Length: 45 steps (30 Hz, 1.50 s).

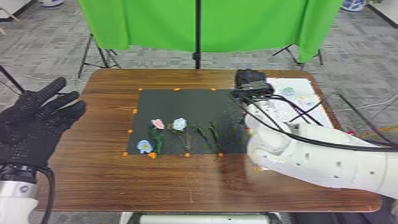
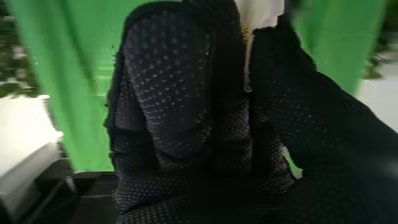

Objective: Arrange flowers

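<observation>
Swinging the left robot hand, fingers spread beside the surface's left edge, inward could snag the blue flower, pink flower or white flower on the black mat. Nearer the robot, room exists. Uneven pinching by the right robot hand could slip its pale item, probably a flower.

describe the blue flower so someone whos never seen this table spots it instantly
On the brown wooden table lies a dark mat. At its near-left corner sits the blue flower, lower in the head view and bluer than its neighbours, the pink flower and the whitish flower.
</observation>
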Tool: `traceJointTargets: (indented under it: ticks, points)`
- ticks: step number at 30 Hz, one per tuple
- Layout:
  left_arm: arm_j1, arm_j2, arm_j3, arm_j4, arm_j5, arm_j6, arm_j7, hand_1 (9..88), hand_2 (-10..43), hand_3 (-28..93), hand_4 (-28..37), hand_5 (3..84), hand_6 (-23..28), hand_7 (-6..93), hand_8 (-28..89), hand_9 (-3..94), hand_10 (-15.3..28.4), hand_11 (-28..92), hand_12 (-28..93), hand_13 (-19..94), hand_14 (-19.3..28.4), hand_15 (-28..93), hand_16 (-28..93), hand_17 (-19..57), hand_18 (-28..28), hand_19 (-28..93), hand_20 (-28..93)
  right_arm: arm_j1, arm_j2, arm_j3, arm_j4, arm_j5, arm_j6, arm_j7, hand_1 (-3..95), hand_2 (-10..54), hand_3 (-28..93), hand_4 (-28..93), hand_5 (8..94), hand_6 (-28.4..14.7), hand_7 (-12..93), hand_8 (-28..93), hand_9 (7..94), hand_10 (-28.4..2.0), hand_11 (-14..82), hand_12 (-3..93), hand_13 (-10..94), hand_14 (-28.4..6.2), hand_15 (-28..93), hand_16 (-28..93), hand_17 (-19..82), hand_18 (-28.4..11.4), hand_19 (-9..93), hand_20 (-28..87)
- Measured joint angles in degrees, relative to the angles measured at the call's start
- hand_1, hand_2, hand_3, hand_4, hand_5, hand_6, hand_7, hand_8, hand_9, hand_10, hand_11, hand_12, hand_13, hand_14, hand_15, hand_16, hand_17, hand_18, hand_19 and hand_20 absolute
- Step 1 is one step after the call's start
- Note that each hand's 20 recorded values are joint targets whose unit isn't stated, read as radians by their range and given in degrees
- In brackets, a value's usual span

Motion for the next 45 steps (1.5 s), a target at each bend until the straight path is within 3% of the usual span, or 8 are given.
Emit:
traceJointTargets:
  ticks: [12, 28, 38, 45]
  points:
    - [-1.5, 1.17, -0.04, 0.15, 0.00, -0.05, -0.06, 22.0, 8.1, 77, -26.1, 37.2, 10.7, 15.1, -10, 34.4, 22.1, 31, 12, 26, 28.4, 60, -13, -6.0, 26.7, 65, 16, 3.6, -12.0, -6.2, 0.9, 2.2, -0.8, -3.8, 59.5, -9.5, 72, -28, 81.7, -0.1, 33, 4, 93.7, -5.3, 12.2, 31.0, 90, -1.0, 47, 28, 36, -15.9, 84, 6]
    - [-3.1, 1.51, 0.26, 0.85, 0.03, -0.40, -0.91, 22.1, 8.1, 77, -26.2, 37.2, 10.6, 15.2, -10, 34.5, 22.0, 31, 12, 26, 28.4, 60, -13, -5.9, 26.6, 65, 16, 2.8, -12.4, -9.8, 2.0, 4.5, -2.2, -4.8, 58.1, -9.5, 71, -28, 79.9, 1.1, 33, 2, 93.7, -5.0, 10.4, 31.2, 89, -1.2, 47, 27, 35, -15.4, 82, 8]
    - [-3.8, 1.76, 0.52, 1.12, 0.06, -0.76, -1.25, 22.1, 8.3, 77, -26.2, 37.3, 10.7, 15.2, -10, 34.4, 22.0, 31, 12, 26, 28.4, 60, -13, -5.9, 26.6, 65, 16, 4.0, -13.5, -14.0, 3.1, 4.5, -2.1, -4.5, 52.0, -9.5, 69, -28, 77.2, 0.9, 27, 0, 93.7, -5.4, 9.5, 31.2, 88, -2.2, 50, 22, 34, -16.6, 81, 13]
    - [-3.6, 1.97, 0.66, 1.14, -0.01, -0.76, -0.61, 22.1, 8.3, 77, -26.2, 37.3, 10.7, 15.2, -10, 34.5, 22.1, 31, 12, 26, 28.4, 60, -13, -5.9, 26.6, 65, 16, 4.2, -14.2, -14.4, 3.8, 4.5, -1.9, -4.1, 46.5, -9.5, 71, -28, 74.1, 0.3, 21, -1, 90.5, -7.3, 17.4, 25.2, 88, -2.9, 51, 21, 33, -17.8, 81, 14]
